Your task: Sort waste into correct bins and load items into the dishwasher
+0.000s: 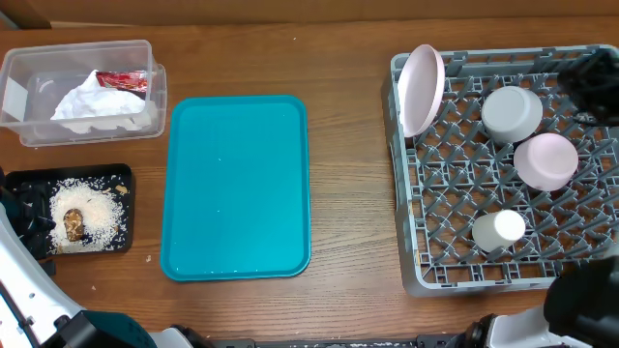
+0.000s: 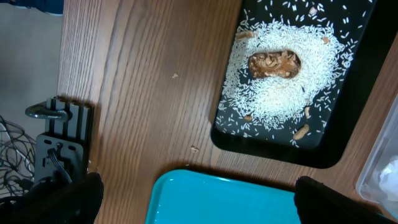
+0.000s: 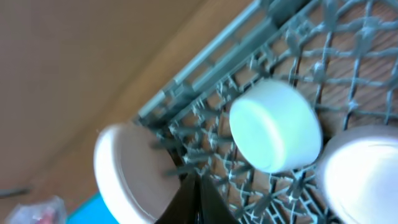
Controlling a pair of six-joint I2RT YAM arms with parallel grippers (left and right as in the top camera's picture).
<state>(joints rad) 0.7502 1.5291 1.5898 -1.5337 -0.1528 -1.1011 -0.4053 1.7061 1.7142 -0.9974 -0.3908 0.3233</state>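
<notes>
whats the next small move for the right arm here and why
Probably move the shut right gripper to the white bowl in the grey lattice plastic dish rack: it holds nothing, the pale pink round plate stands upright in the rack, and the crumpled white paper napkin lies in the clear plastic tub.

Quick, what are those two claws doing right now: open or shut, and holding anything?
Left gripper: open wide, holding nothing.
Right gripper: shut, with nothing visible between its fingers.
</notes>
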